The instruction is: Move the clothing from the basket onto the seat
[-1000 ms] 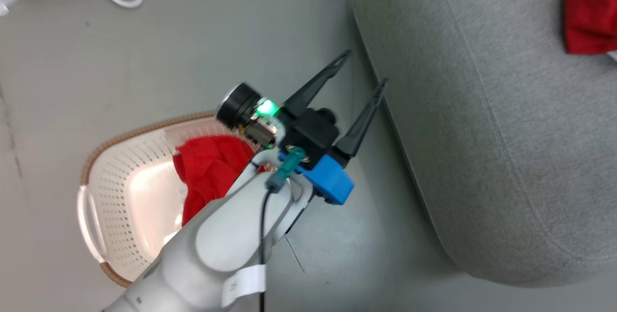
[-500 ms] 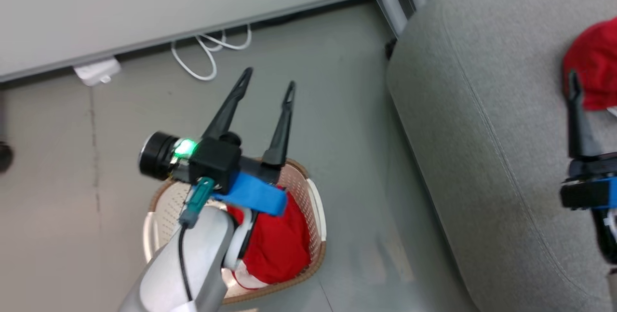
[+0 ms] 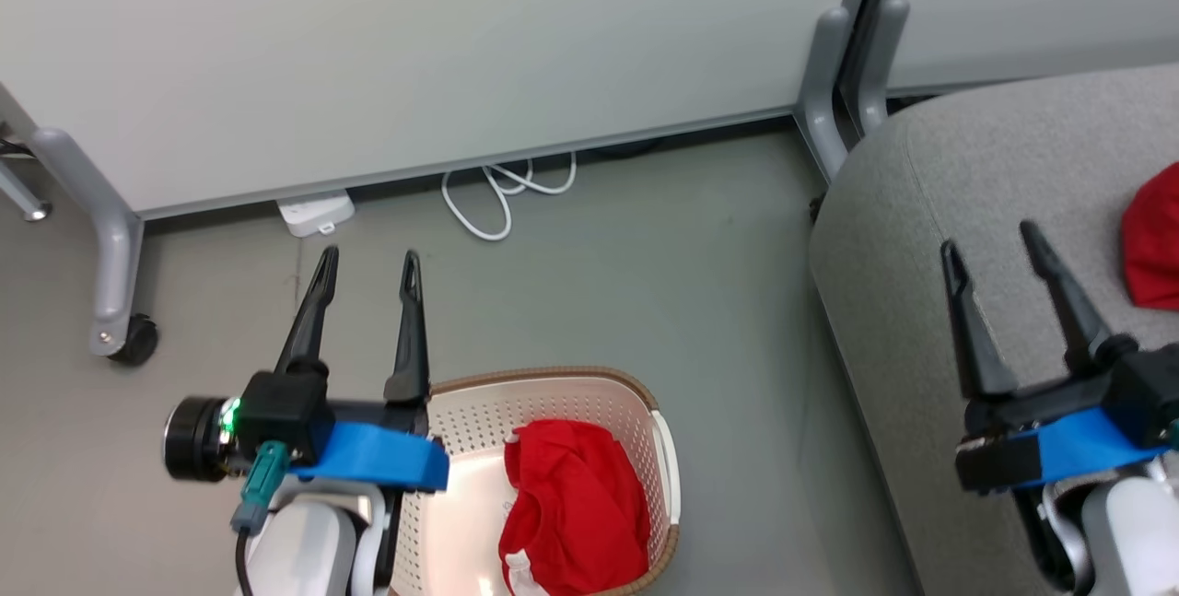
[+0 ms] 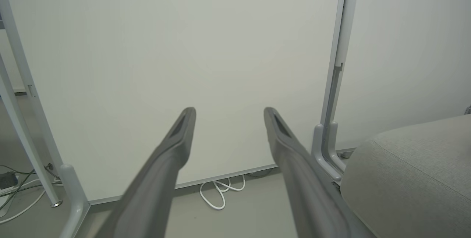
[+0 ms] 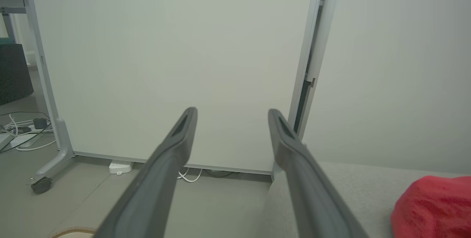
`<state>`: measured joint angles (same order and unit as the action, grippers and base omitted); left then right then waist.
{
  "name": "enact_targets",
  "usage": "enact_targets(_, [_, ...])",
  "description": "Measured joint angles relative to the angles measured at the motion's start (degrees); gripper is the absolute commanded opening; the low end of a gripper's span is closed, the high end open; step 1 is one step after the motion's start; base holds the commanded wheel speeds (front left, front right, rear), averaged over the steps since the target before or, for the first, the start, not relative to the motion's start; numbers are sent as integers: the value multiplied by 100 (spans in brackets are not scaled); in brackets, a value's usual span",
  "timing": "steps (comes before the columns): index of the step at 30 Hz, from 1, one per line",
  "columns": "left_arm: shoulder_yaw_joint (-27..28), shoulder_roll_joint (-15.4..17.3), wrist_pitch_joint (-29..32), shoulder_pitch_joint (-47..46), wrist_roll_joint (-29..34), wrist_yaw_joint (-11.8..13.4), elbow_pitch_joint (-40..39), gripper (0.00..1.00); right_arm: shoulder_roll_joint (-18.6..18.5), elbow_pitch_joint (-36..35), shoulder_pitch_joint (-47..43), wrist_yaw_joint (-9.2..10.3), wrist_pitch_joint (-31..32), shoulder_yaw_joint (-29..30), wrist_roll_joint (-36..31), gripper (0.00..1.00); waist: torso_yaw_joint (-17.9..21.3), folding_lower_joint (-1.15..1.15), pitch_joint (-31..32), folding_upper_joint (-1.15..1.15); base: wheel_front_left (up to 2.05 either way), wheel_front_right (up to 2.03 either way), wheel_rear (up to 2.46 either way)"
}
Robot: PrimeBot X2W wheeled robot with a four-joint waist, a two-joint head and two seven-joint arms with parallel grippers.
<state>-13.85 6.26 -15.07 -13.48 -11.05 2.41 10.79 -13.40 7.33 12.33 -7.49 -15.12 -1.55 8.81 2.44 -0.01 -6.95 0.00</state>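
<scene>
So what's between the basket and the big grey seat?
Just a strip of bare grey floor lies between the basket and the seat, seen in the head view.

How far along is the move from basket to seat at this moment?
Done: a red garment lies on the seat. In hand: nothing. The left gripper above the floor and the right gripper above the seat are both open and empty. Left: the other red garment lies in the basket, not yet picked up.

right tool [image 5: 232, 113]: fingers spread, nothing between | clothing [image 5: 434, 208]: red heap lying on seat [image 5: 349, 190], well apart from its rounded corner | basket [image 5: 73, 232]: rim sliver on floor [image 5: 220, 208] | cable [image 5: 189, 176]: white, at panel [image 5: 165, 65] foot
</scene>
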Motion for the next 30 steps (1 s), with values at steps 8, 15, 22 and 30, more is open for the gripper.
enact_targets(8, [477,-120,0,594,221,-249,33,100,358,124,-532,0,-1,-13,77,100,-169,0,325,0,0,0,0])
enact_targets(15, [728,-248,0,914,327,-460,48,100,515,238,-896,0,0,-3,96,100,-297,0,531,0,0,0,0])
enact_targets(22, [822,-307,0,1092,365,-557,135,100,643,315,-1152,0,0,-38,153,100,-390,0,641,0,0,0,0])
enact_targets(30, [861,-327,0,1195,400,-643,267,100,720,417,-1256,0,0,-42,194,100,-437,0,731,0,0,0,0])
